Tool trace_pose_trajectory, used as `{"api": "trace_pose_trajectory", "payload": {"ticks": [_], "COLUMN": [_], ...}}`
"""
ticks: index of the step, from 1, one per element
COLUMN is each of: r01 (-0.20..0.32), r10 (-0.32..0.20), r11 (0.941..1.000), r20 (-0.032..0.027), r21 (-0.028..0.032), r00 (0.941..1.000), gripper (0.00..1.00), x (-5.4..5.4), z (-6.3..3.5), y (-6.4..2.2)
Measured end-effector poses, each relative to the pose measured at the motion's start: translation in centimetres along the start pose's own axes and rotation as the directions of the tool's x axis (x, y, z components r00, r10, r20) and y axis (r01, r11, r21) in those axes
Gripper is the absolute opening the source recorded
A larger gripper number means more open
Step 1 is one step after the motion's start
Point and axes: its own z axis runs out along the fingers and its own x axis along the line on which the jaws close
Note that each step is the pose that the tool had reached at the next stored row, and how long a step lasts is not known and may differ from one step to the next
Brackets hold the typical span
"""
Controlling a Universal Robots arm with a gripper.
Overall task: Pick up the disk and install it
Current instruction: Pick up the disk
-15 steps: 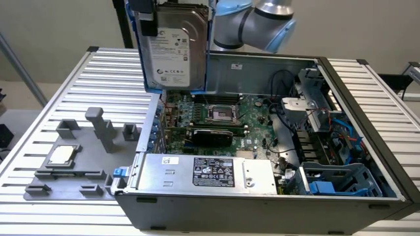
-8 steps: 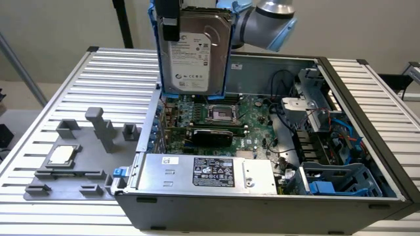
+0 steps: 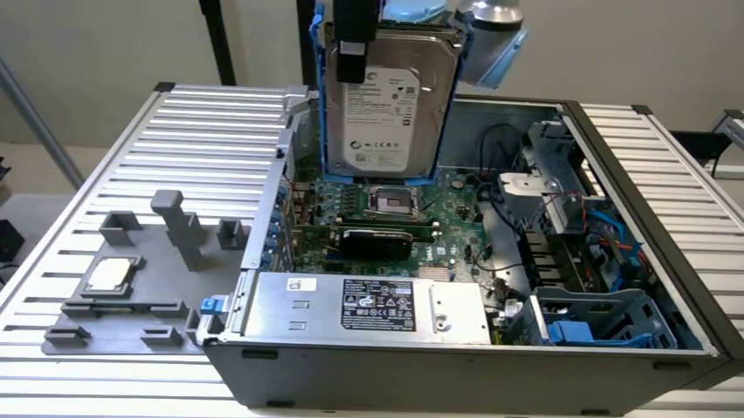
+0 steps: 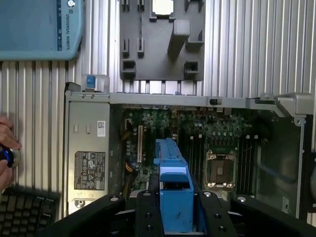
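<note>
PC case (image 3: 465, 376), PSU (image 3: 372, 305), CPU tray (image 3: 163, 289)

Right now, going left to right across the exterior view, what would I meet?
CPU chip → tall grey fixture post → the disk, held aloft in its blue frame → blue drive cage.
</note>
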Motion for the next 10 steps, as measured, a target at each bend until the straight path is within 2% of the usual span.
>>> {"api": "trace_pose_trajectory", "payload": {"ticks": [10], "r01": [0.0], "r10": [0.0], "r11": [1.0], "r20": [0.0], "r21": [0.0], "r00": [1.0], "gripper": [0.33], "x": [1.6], "z": [-0.23], "y": [-4.53]}}
